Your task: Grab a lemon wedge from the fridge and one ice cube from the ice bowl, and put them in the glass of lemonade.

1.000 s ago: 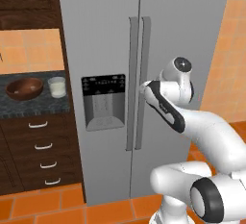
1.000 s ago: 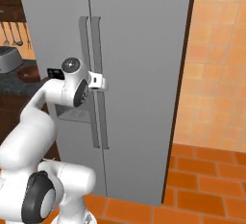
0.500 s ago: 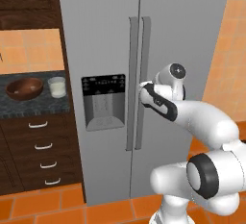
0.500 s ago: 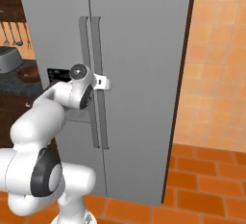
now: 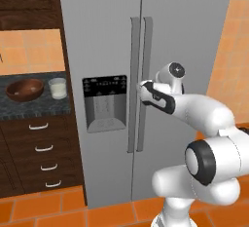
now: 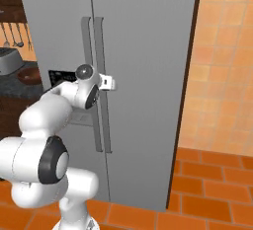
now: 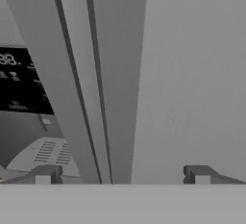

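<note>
The grey fridge (image 5: 185,36) stands with both doors shut, so the lemon wedge is hidden. My gripper (image 5: 142,90) is open at mid height right in front of the two long handles (image 5: 139,65), its fingers almost on them. In the hand view the gripper (image 7: 122,175) has its fingertips (image 7: 45,174) spread wide, with the handles (image 7: 96,98) running up between them and the black dispenser panel (image 7: 19,81) at the left. The ice bowl (image 5: 24,88) and the glass of lemonade (image 5: 58,88) sit on the dark counter to the fridge's left. Any ice cube in the bowl is too small to tell.
Dark wooden drawers (image 5: 41,148) sit below the counter and a cabinet (image 5: 29,2) hangs above it. An orange tiled wall (image 6: 222,66) flanks the fridge on the right. A grey appliance (image 6: 10,61) and hanging utensils (image 6: 15,34) lie beyond the counter. The floor is orange tile.
The arm has stretched forward and its elbow has risen. The gripper has edged closer to the fridge handles and stayed open.
</note>
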Robot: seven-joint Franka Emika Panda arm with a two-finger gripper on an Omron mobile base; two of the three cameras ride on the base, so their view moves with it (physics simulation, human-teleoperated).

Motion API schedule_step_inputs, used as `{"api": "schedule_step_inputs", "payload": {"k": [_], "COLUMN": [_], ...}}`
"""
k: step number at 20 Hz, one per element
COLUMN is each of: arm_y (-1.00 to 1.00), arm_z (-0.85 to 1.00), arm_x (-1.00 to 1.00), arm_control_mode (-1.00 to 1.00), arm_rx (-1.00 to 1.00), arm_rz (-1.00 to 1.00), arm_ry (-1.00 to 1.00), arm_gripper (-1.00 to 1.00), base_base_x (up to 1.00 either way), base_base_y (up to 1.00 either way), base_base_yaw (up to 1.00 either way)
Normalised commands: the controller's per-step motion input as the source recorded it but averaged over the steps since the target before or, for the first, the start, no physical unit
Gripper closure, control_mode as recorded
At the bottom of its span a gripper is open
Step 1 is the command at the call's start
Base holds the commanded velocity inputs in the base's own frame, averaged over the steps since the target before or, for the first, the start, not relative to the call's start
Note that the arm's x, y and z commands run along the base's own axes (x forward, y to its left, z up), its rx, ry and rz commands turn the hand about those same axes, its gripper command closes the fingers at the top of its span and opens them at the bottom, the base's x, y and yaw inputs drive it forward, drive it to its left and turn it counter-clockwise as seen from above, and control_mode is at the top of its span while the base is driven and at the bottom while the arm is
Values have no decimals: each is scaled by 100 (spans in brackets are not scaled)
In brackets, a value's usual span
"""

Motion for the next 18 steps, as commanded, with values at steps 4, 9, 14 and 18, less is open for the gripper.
{"api": "schedule_step_inputs", "payload": {"k": [4,9,14,18], "arm_y": [0,0,0,0], "arm_z": [-14,-24,-19,-11], "arm_x": [43,50,47,47], "arm_control_mode": [-100,-100,-100,-100], "arm_rx": [0,-2,0,0], "arm_rz": [0,0,0,0], "arm_ry": [-5,-11,-9,-4], "arm_gripper": [-100,-100,-100,-100], "base_base_x": [0,0,0,0], "base_base_y": [0,0,0,0], "base_base_yaw": [0,0,0,0]}}
